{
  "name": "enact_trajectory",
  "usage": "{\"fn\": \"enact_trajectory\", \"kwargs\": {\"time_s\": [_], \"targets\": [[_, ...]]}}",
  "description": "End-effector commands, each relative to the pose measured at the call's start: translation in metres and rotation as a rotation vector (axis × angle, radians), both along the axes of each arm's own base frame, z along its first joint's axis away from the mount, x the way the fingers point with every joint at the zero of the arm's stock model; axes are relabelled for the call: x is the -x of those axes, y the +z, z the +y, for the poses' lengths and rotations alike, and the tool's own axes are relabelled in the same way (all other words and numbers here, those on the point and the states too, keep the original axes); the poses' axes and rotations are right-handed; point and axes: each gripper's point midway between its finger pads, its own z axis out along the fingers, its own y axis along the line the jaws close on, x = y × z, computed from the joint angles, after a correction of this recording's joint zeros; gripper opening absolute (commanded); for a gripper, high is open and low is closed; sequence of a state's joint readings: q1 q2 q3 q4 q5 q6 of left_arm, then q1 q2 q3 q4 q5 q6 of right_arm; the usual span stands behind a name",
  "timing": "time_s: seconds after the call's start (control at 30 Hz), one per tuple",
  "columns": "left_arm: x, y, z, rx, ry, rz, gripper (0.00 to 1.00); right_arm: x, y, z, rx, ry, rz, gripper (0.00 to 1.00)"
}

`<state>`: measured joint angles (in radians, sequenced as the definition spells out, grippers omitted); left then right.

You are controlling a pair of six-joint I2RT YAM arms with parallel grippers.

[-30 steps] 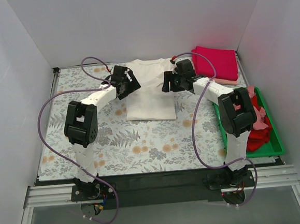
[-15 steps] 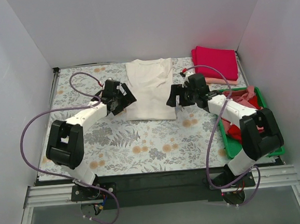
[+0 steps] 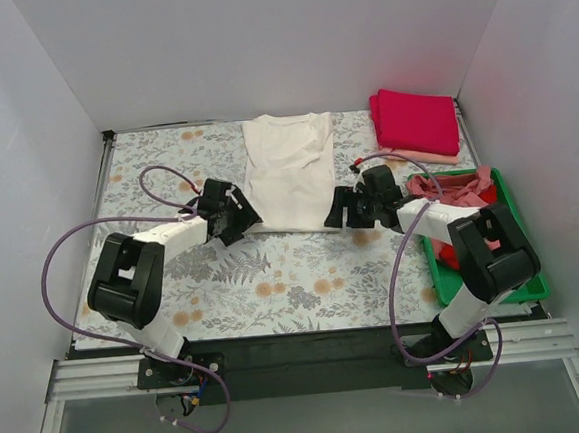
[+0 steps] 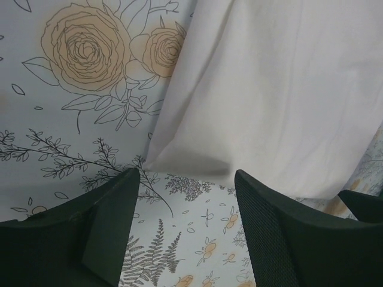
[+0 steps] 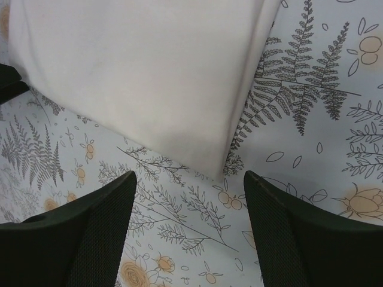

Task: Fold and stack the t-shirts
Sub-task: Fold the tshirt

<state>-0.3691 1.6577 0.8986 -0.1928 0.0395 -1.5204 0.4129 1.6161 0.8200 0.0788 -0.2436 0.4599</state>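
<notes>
1. Top view: both arms have dropped back toward the bases. The left gripper (image 3: 238, 219) is now at the near-left corner of the cream-white t-shirt (image 3: 286, 172), and the right gripper (image 3: 337, 213) is at its near-right corner. The magenta t-shirt (image 3: 417, 121) lies folded beyond the right gripper. The dusty-pink t-shirt (image 3: 453, 189) is in the green tray (image 3: 532, 283) to its right.
2. Left wrist: left gripper (image 4: 185, 185) jaws are spread and empty. The cream-white t-shirt (image 4: 269, 89) corner is just ahead between them, flat on the tablecloth (image 4: 84, 89).
3. Right wrist: right gripper (image 5: 188, 179) jaws are spread and empty, with the cream-white t-shirt (image 5: 137, 72) corner just ahead.

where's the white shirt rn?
Top view: the cream-white shirt lies centre-back on the tablecloth, near corners at the left gripper and right gripper, jaws open.
</notes>
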Motion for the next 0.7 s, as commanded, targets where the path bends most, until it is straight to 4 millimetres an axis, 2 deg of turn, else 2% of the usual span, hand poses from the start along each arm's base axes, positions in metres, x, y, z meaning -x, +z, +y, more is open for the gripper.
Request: {"fn": "enact_trajectory", "kwargs": {"time_s": [0.0, 0.07, 0.2, 0.37, 0.43, 0.5, 0.53, 0.57, 0.6, 0.63, 0.67], "targets": [[-0.003, -0.012, 0.007, -0.029, 0.024, 0.012, 0.62, -0.004, -0.001, 0.006, -0.027, -0.005, -0.008, 0.78], [-0.001, -0.019, 0.007, -0.032, 0.025, 0.03, 0.52, -0.002, -0.007, 0.005, -0.023, -0.013, 0.01, 0.77], [0.0, -0.028, 0.015, -0.072, 0.048, 0.039, 0.4, 0.002, -0.016, 0.006, -0.02, -0.011, 0.041, 0.69], [0.007, -0.033, 0.022, -0.086, 0.059, 0.053, 0.35, 0.005, -0.024, 0.009, -0.015, -0.011, 0.067, 0.57], [0.01, -0.035, 0.024, -0.085, 0.069, 0.06, 0.28, 0.008, -0.029, 0.009, -0.007, -0.016, 0.081, 0.54], [0.013, -0.04, 0.025, -0.09, 0.073, 0.071, 0.19, 0.008, -0.033, 0.009, 0.001, -0.02, 0.087, 0.47], [0.013, -0.041, 0.025, -0.089, 0.072, 0.073, 0.11, 0.008, -0.034, 0.01, -0.001, -0.017, 0.092, 0.43], [0.014, -0.042, 0.024, -0.085, 0.068, 0.078, 0.06, 0.008, -0.036, 0.01, 0.001, -0.016, 0.098, 0.36], [0.015, -0.044, 0.023, -0.081, 0.065, 0.086, 0.01, 0.008, -0.038, 0.01, 0.004, -0.016, 0.099, 0.35], [0.014, -0.044, 0.021, -0.072, 0.057, 0.08, 0.0, 0.008, -0.038, 0.01, 0.008, -0.018, 0.099, 0.34], [0.014, -0.042, 0.02, -0.069, 0.046, 0.075, 0.0, 0.007, -0.038, 0.01, 0.007, -0.016, 0.098, 0.26]]}}
